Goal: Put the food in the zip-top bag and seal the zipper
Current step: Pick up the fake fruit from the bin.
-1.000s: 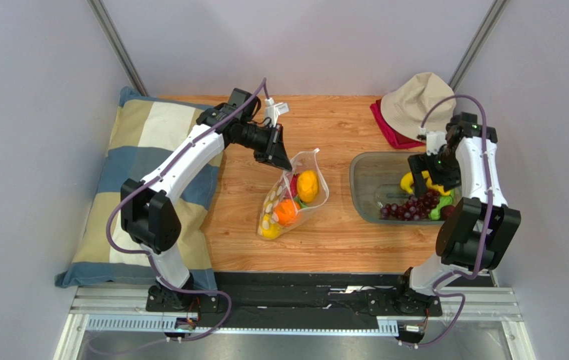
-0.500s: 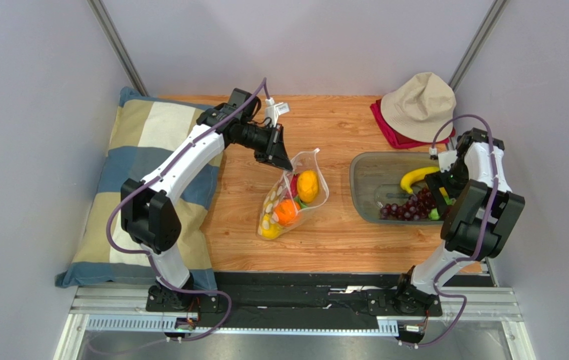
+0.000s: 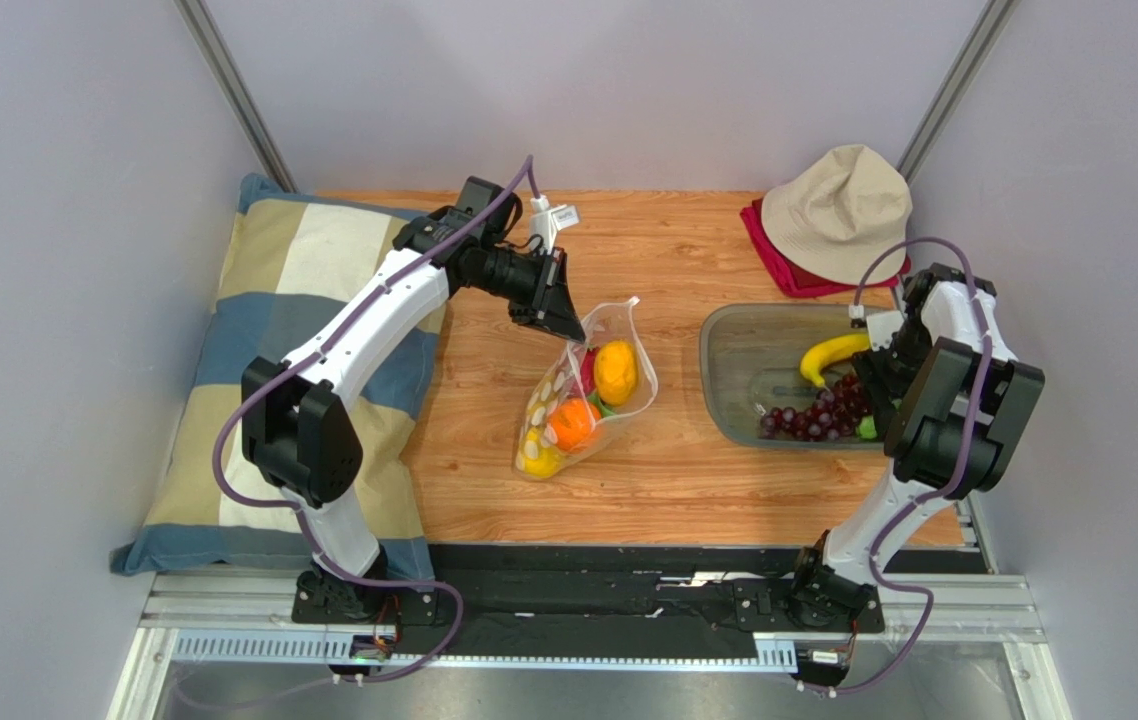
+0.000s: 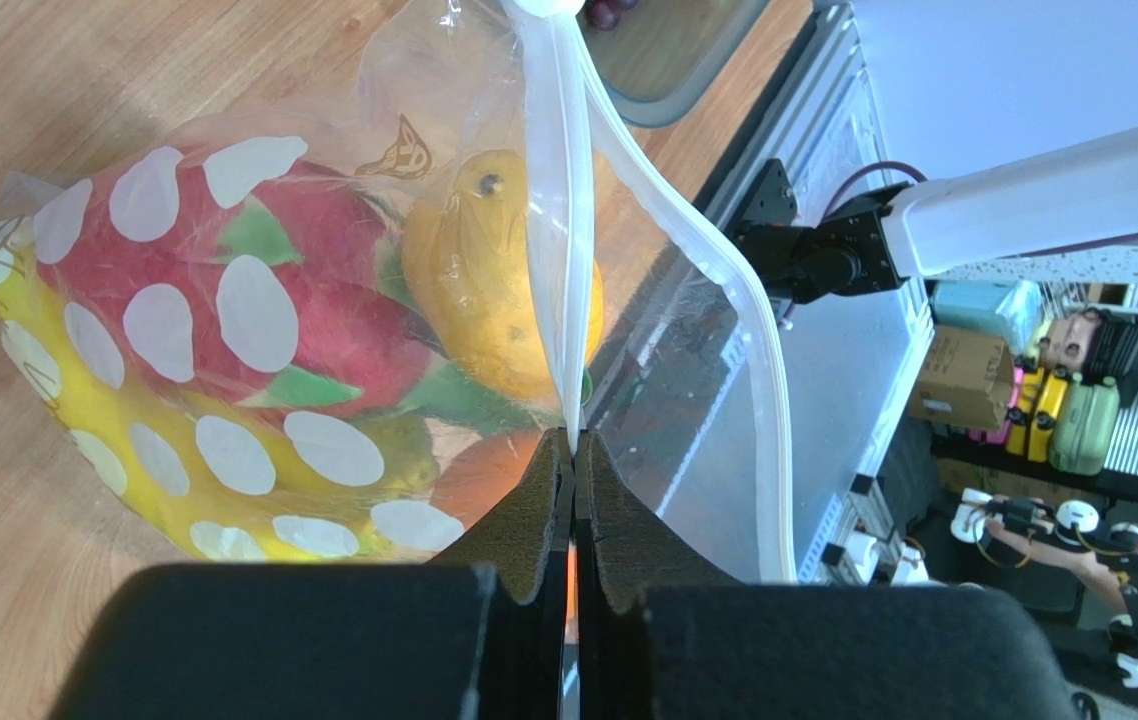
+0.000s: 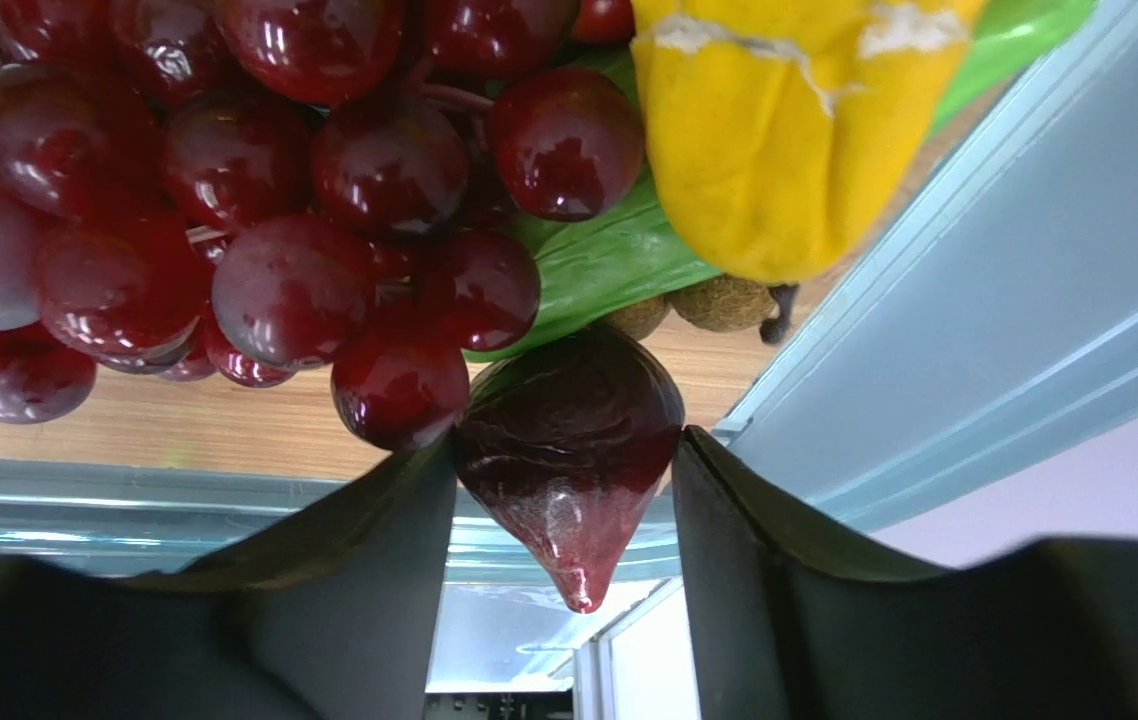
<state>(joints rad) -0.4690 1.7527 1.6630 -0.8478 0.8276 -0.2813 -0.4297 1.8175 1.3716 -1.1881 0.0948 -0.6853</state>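
The zip-top bag [image 3: 590, 393], clear with white dots, hangs tilted over the wooden table. My left gripper [image 3: 568, 323] is shut on its mouth edge. In the left wrist view the jaws [image 4: 575, 443] pinch the white zipper [image 4: 553, 225]; a pink dragon fruit [image 4: 305, 300] and a yellow fruit [image 4: 493, 285] lie inside. My right gripper [image 3: 879, 393] is down in the grey tray [image 3: 725, 353]. In the right wrist view its fingers [image 5: 568, 480] press both sides of a dark red pointed fruit [image 5: 568, 435]. Dark grapes [image 5: 275, 195] and a yellow fruit [image 5: 786, 135] lie just beyond it.
A banana [image 3: 828, 354] and the grapes [image 3: 816, 416] lie in the tray. A beige hat [image 3: 838, 203] sits on a red cloth [image 3: 778, 255] behind the tray. A checked pillow [image 3: 290, 330] covers the table's left side.
The right arm swung to the tray's right end and dropped lower, and its jaws narrowed onto the dark red fruit. The left arm and the bag have not moved.
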